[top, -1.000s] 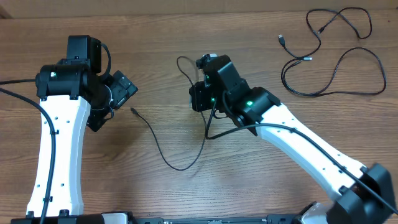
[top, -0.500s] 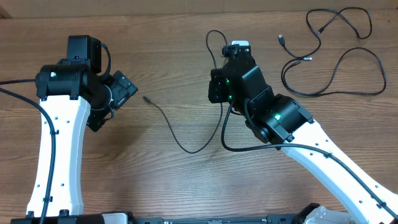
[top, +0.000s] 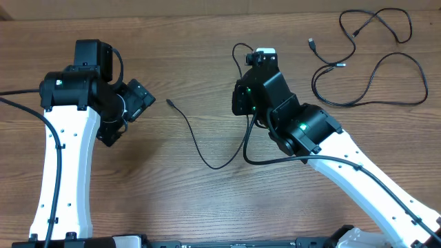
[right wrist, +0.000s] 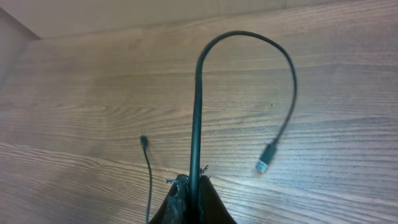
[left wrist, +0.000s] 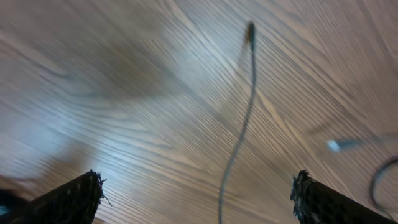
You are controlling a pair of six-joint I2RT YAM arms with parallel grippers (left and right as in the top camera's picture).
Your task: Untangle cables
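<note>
Matt wood-grain table (top: 179,200), smooth black rubbery cables (right wrist: 195,124), glossy white plastic arms (top: 62,172).

Two white-and-black jointed robot arms, the left arm (top: 62,145) and the right arm (top: 344,162), are sharing one brown wood-grain table (top: 158,213), where three thin black flexible cables seem to be: one single strand (top: 215,167) held up mid-table by the right arm and what is looking like a looped pair (top: 365,105) at the far right.

Robotics lab: wooden table (top: 179,213), robot arms (top: 65,158)
</note>
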